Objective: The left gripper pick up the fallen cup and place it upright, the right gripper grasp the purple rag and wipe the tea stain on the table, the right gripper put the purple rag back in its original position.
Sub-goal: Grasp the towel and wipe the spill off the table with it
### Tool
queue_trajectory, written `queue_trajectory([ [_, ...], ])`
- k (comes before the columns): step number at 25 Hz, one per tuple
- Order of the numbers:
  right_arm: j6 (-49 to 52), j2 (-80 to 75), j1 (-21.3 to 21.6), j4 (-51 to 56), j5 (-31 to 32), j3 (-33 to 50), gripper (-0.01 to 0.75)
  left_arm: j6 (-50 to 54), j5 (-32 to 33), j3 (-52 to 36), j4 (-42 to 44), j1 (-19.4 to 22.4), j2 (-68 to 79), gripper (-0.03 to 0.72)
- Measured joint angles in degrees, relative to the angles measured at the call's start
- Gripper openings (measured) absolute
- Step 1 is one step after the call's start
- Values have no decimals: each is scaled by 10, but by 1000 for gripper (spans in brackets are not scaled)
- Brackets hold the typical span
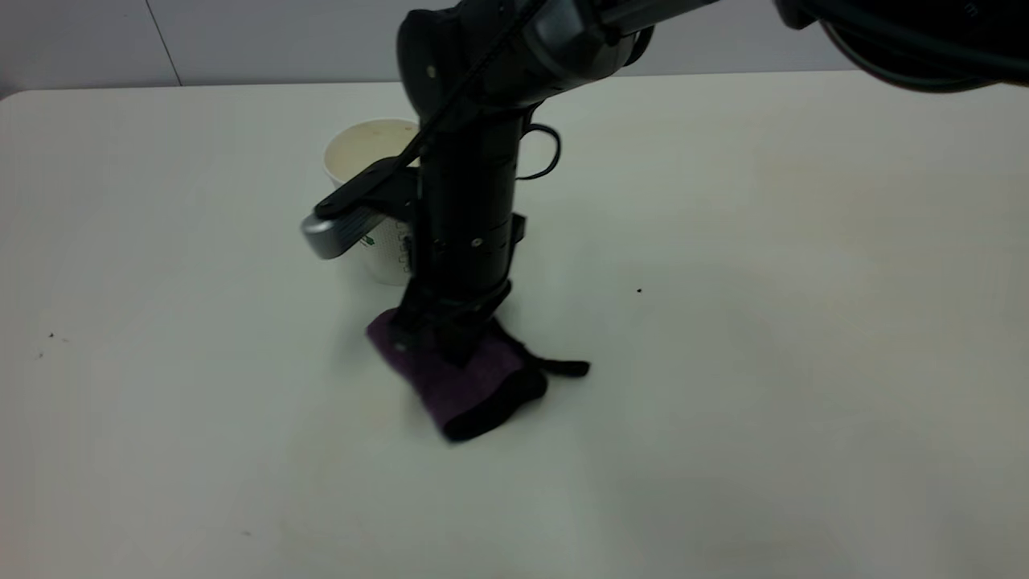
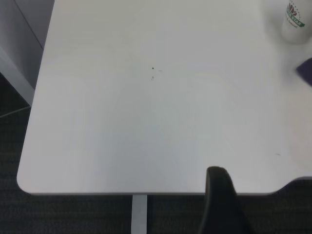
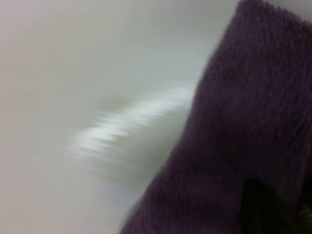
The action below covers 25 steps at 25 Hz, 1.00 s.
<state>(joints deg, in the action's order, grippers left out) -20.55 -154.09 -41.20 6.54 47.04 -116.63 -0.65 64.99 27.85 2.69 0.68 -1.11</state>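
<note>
The right gripper (image 1: pixel 450 342) stands down on the purple rag (image 1: pixel 474 382), just in front of the upright cup (image 1: pixel 378 201); its jaws look closed into the plush. Wipe with steady downward pressure, flat on the table (image 1: pixel 764 322). The rag's long axis runs diagonally, its loop tab pointing right. The left gripper (image 2: pixel 222 204) is parked off the table's edge, its jaws open.

This looks like a robotics lab or test room rather than a home. A large plain white smooth tabletop with a rounded corner (image 1: pixel 764 322) fills the exterior view, backed at 12 o'clock by a bare pale grey panelled wall (image 1: pixel 265 36) with one thin seam. In the left wrist view the tabletop stands over dark grey carpet-like flooring (image 2: pixel 73 214) on a light metal leg (image 2: pixel 139 214).
</note>
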Motion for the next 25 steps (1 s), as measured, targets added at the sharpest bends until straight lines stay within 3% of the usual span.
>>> queue_trajectory([
  [5,88,0,82,-101,0,0,65,0,0,0,0,0,0,489],
  [10,106,0,152,-117,23,0,65,0,0,0,0,0,0,489],
  [20,97,0,181,-151,48,0,67,0,0,0,0,0,0,489],
  [25,106,0,239,-156,51,0,69,0,0,0,0,0,0,489],
])
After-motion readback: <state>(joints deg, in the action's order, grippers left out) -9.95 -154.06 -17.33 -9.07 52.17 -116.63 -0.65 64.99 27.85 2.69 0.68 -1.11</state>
